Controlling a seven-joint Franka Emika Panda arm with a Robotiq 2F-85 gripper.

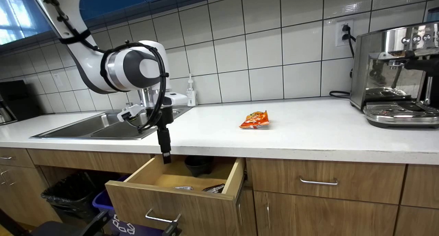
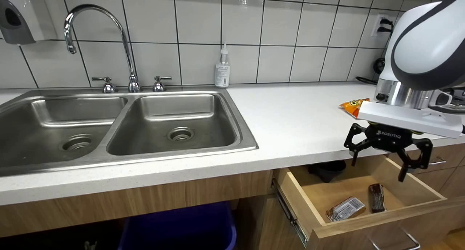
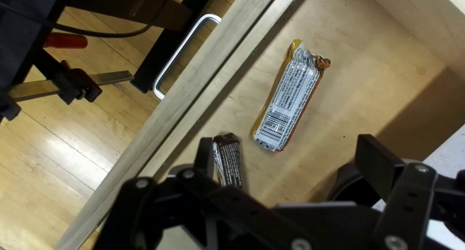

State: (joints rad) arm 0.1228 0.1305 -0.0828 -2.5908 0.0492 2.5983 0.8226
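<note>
1. Saw gripper [image 2: 377, 170] spread wide, holding nothing, over drawer [image 2: 338, 192], lower right in an exterior view.
2. Found pale bar [image 3: 285, 103] right of centre in wrist view, dark bar [image 3: 230, 162] below centre, both inside.

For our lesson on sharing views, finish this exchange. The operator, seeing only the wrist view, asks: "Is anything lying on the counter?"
Observer: Yes, an orange bag lies there, in both exterior views.
Operator: I see two wrapped bars and my open gripper. What is beside the drawer?
Observer: A blue bin, under the counter.
Operator: Anything standing by the sink?
Observer: A bottle, upright, near its back corner in an exterior view.
</note>
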